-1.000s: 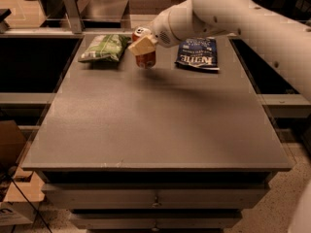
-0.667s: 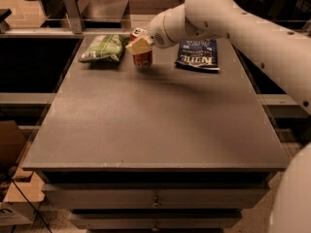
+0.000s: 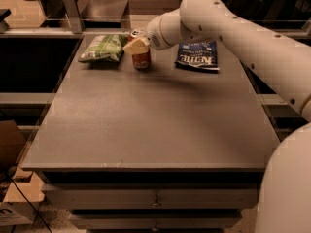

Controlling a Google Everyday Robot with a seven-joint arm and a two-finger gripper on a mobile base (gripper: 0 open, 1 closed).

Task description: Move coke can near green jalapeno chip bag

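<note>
The coke can [image 3: 141, 58], red-orange with a silver top, stands upright on the table near its far edge. The green jalapeno chip bag [image 3: 102, 48] lies just to its left, a small gap between them. My gripper [image 3: 136, 43] reaches in from the right, its pale fingers [image 3: 135, 46] around the upper part of the can. The white arm runs up and to the right from it.
A flat dark blue bag with white lettering [image 3: 198, 56] lies to the right of the can. The grey table [image 3: 150, 120] has drawers under its front edge. A dark bin and metal post stand behind; cardboard boxes [image 3: 14, 198] sit on the floor at left.
The gripper and the can have shifted slightly left toward the green bag and lowered onto the table. The bags have not moved.
</note>
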